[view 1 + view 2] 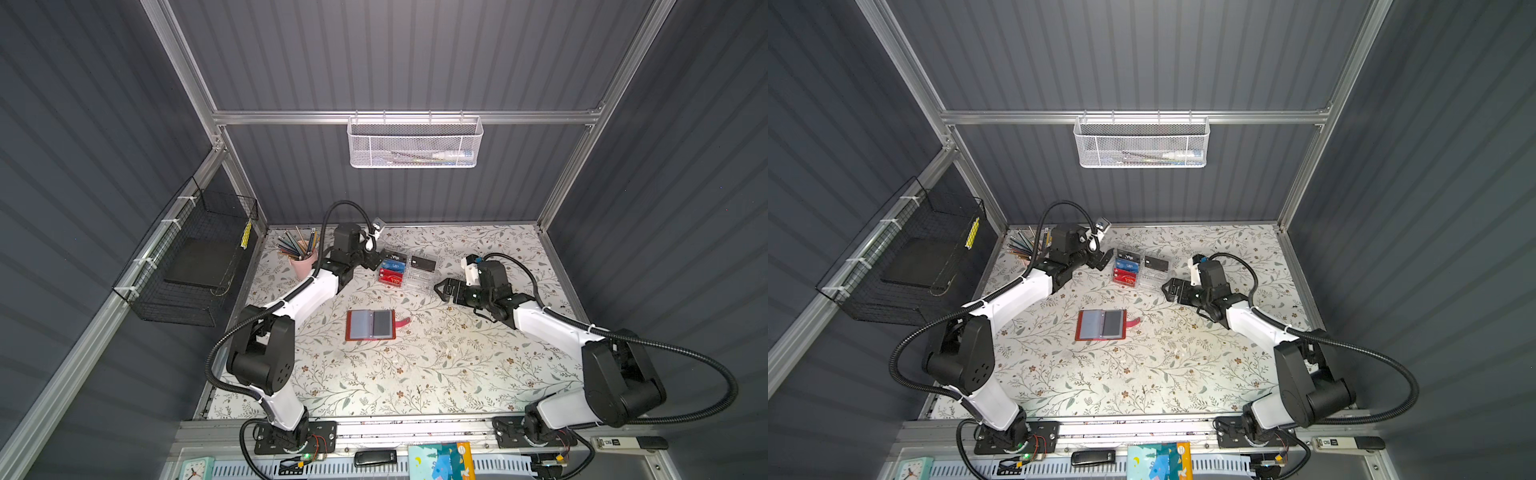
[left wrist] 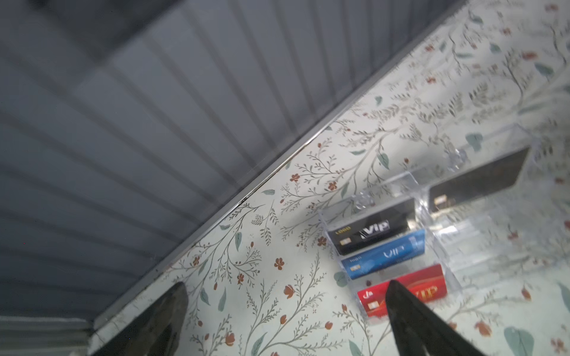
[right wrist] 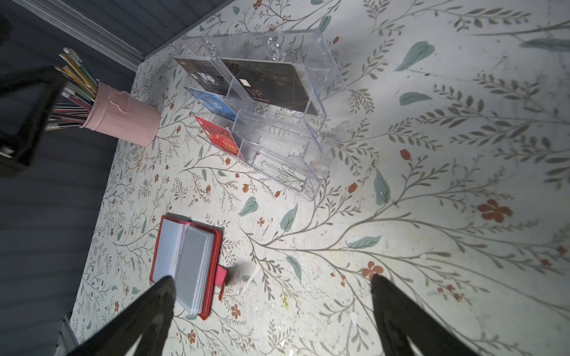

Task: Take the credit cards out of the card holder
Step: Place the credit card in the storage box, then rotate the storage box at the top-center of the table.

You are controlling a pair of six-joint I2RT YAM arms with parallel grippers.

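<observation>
Card holder (image 1: 370, 325) lies open flat mid-table (image 1: 415, 374), red cover down, grey-clear sleeve pages up, strap tab sticking out on the side toward the right arm. Nothing is touching it. The cards sit in a clear box (image 3: 296, 160) further back: black card (image 2: 371, 230), blue card (image 2: 384, 254) and red card (image 2: 413, 283) stepped in one column, and a second black card (image 2: 481, 182) in the back slot of the next column. Left gripper (image 2: 286, 283) is just beside the box on the pencil cup (image 1: 303, 266) side, jaws spread wide, nothing between them. One fingertip overlaps the red card in the wrist view; can't tell if it touches. Right gripper (image 3: 272, 276) hangs near the box's other side, above the table, jaws spread wide, empty, apart from the holder.
</observation>
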